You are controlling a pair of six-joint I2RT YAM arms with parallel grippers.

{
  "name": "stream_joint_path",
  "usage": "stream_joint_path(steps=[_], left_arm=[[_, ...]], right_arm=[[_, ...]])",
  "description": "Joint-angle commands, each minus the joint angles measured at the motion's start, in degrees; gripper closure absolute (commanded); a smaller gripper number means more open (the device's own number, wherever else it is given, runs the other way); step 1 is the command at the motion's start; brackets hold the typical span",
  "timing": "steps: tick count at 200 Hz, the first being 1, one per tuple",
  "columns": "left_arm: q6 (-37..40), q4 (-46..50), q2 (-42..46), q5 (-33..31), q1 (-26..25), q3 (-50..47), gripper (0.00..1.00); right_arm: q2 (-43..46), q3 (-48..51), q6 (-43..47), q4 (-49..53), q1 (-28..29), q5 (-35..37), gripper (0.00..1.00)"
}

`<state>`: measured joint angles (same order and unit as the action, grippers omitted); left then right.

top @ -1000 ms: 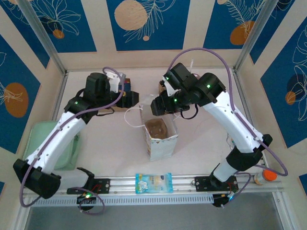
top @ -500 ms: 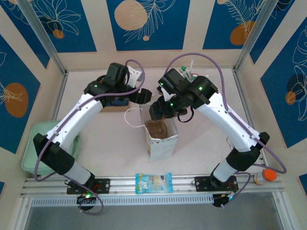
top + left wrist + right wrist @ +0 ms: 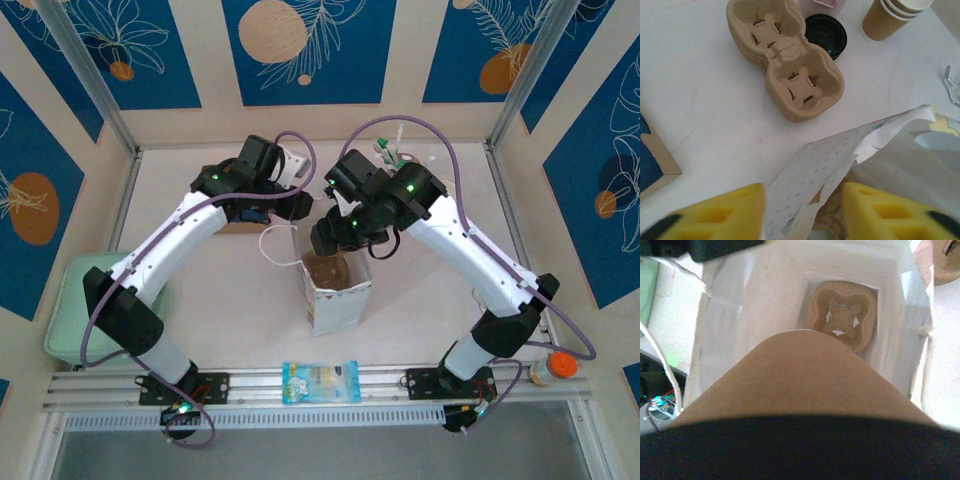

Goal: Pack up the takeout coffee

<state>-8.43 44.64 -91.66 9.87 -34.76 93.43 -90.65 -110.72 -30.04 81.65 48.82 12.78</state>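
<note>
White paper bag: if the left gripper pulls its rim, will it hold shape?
Probably floppy: the white paper bag looks thin and creased where the left gripper straddles its rim. Likely light, so a sideways pull could drag or tip it, though the cardboard carrier at its bottom may steady it.

The bag (image 3: 338, 300) stands at the centre of the bench (image 3: 230, 300), a carrier tray (image 3: 842, 320) in its bottom, the cup (image 3: 805, 375) above its mouth. In the left wrist view stacked carriers (image 3: 785, 60) lie upper centre, a lid (image 3: 826, 35) just right of them, nested cups (image 3: 890, 17) further right. A packet (image 3: 320, 381) lies below the bag.
</note>
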Motion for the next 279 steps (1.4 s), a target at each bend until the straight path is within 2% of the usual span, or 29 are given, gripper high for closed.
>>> stream_joint_path(steps=[1, 69, 93, 131, 171, 196, 257, 279], left_arm=[[-0.6, 0.6, 3.2, -1.3, -1.4, -1.0, 0.68], [-2.1, 1.8, 6.3, -2.6, -3.4, -3.0, 0.87], [-2.9, 1.7, 7.9, -2.7, -4.0, -5.0, 0.88], [-3.7, 2.2, 9.8, -3.6, -4.4, -7.2, 0.88], [-3.3, 2.0, 9.5, -4.8, -4.3, -6.8, 0.82], [-3.1, 2.2, 8.4, -4.7, -4.3, -6.0, 0.82], [-3.1, 1.8, 8.5, -4.9, -4.3, -6.1, 0.84], [-3.0, 1.7, 8.7, -5.2, -4.3, -6.4, 0.84]], right_arm=[[-0.6, -1.1, 1.9, 3.8, -1.0, 1.9, 0.55], [-3.7, -6.9, 4.4, 11.5, -2.5, 10.2, 0.55], [-5.5, -9.6, 5.1, 13.2, -2.8, 11.7, 0.55], [-6.7, -13.4, 6.1, 12.7, 0.2, 9.0, 0.55], [-7.9, -16.6, 5.7, 12.2, 3.2, 5.7, 0.55], [-8.3, -15.9, 4.8, 11.5, 3.9, 4.7, 0.55], [-8.0, -10.6, -0.1, 10.7, 5.1, 8.4, 0.59], [-8.4, -8.8, -1.0, 9.4, 5.7, 7.2, 0.59]])
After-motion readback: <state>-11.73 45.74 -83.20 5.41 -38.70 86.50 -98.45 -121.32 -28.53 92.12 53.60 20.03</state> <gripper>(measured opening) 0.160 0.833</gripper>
